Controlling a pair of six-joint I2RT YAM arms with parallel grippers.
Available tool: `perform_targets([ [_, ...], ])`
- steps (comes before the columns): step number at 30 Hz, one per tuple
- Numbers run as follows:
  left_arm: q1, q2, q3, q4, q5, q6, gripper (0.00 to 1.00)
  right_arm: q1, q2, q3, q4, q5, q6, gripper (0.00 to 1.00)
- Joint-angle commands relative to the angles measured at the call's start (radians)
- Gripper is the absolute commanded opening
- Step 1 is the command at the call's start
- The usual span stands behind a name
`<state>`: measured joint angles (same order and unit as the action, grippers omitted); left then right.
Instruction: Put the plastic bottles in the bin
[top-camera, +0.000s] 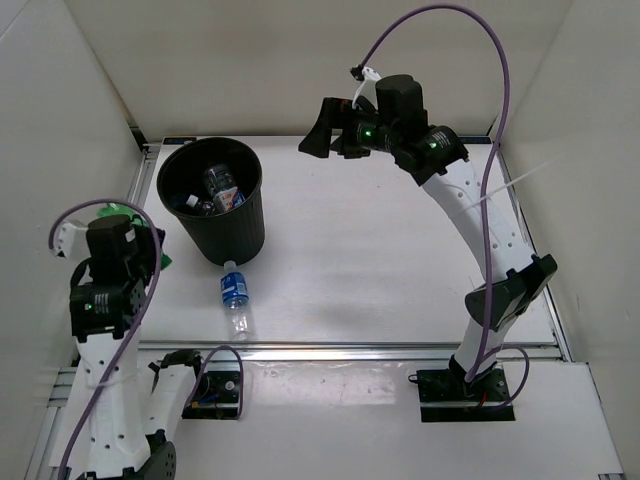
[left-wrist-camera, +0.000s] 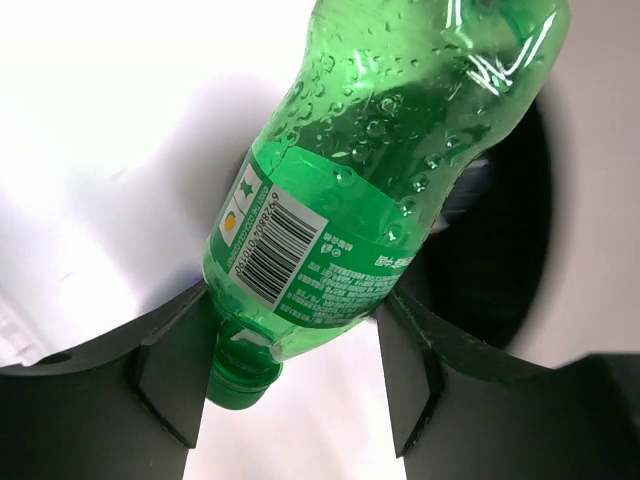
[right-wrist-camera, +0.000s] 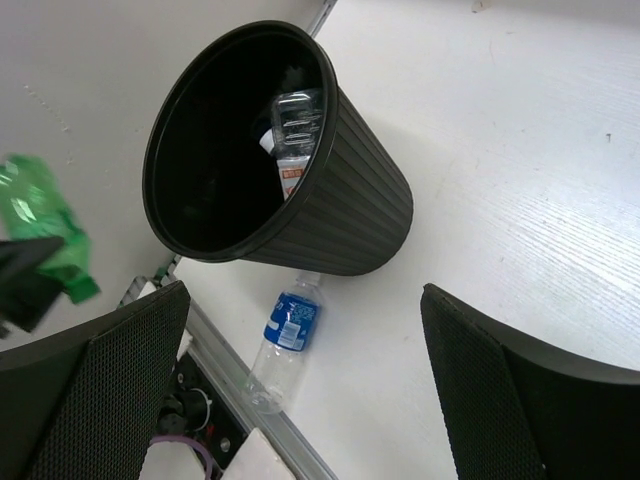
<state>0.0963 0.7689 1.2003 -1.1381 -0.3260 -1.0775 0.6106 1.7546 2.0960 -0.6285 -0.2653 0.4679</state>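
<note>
One green plastic bottle (left-wrist-camera: 400, 150) is sitting clamped in the left gripper (left-wrist-camera: 290, 352), near the round black plastic bin (top-camera: 240, 235) on the white table (top-camera: 380, 260). A clear plastic bottle (right-wrist-camera: 295, 130) is lying inside the bin, and a blue-labelled clear bottle (top-camera: 233, 292) is resting on the table just beside its base. The right gripper (top-camera: 320, 135) is hovering with its fingers spread wide.

green bottle (left-wrist-camera: 400, 130): glossy droplet-beaded plastic | bin (right-wrist-camera: 350, 200): ribbed matt black plastic | table (right-wrist-camera: 520, 150): white, seemingly fine-grained matt
</note>
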Motion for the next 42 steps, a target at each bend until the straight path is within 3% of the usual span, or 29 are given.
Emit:
perform_targets([
  [1, 0.006, 0.036, 0.110, 0.084, 0.011, 0.059, 0.33, -0.002, -0.043, -0.001, 0.032, -0.035, -0.002, 1.00],
  [4, 0.006, 0.140, 0.166, 0.248, 0.143, 0.100, 0.33, -0.002, -0.033, -0.001, 0.032, -0.035, -0.002, 1.00],
  [9, -0.032, 0.329, 0.234, 0.354, 0.310, 0.132, 0.37, -0.011, -0.024, 0.010, 0.032, -0.045, -0.002, 1.00],
  [12, -0.055, 0.408, 0.277, 0.380, 0.422, 0.166, 0.59, -0.020, -0.046, 0.000, 0.032, -0.045, -0.002, 1.00],
  [13, -0.055, 0.408, 0.289, 0.380, 0.458, 0.166, 0.71, -0.020, -0.046, -0.010, 0.032, -0.045, -0.002, 1.00],
  [14, -0.055, 0.421, 0.309, 0.380, 0.467, 0.181, 0.96, -0.031, -0.058, -0.027, 0.032, -0.045, -0.002, 1.00],
  [15, -0.055, 0.422, 0.321, 0.380, 0.467, 0.209, 1.00, -0.031, -0.070, -0.037, 0.032, -0.045, -0.002, 1.00],
  [20, -0.055, 0.275, 0.320, 0.380, 0.284, 0.249, 1.00, -0.052, -0.090, -0.076, 0.032, -0.045, -0.002, 1.00],
  [22, -0.055, 0.192, 0.201, 0.380, 0.251, 0.231, 1.00, -0.052, -0.090, -0.085, 0.032, -0.045, -0.002, 1.00],
  [24, -0.055, 0.065, 0.019, 0.443, 0.379, 0.266, 1.00, -0.061, -0.090, -0.085, 0.032, -0.045, -0.002, 1.00],
  [27, -0.055, -0.038, -0.103, 0.462, 0.549, 0.364, 1.00, -0.071, -0.079, -0.067, 0.032, -0.057, -0.011, 1.00],
  [32, -0.078, -0.158, -0.324, 0.462, 0.596, 0.434, 1.00, -0.089, -0.061, -0.057, 0.032, -0.077, -0.011, 1.00],
  [37, -0.128, -0.142, -0.438, 0.462, 0.688, 0.490, 1.00, -0.089, -0.041, -0.057, 0.032, -0.086, -0.011, 1.00],
  [42, -0.188, -0.025, -0.547, 0.452, 0.664, 0.490, 1.00, -0.089, -0.030, -0.037, 0.032, -0.097, -0.011, 1.00],
])
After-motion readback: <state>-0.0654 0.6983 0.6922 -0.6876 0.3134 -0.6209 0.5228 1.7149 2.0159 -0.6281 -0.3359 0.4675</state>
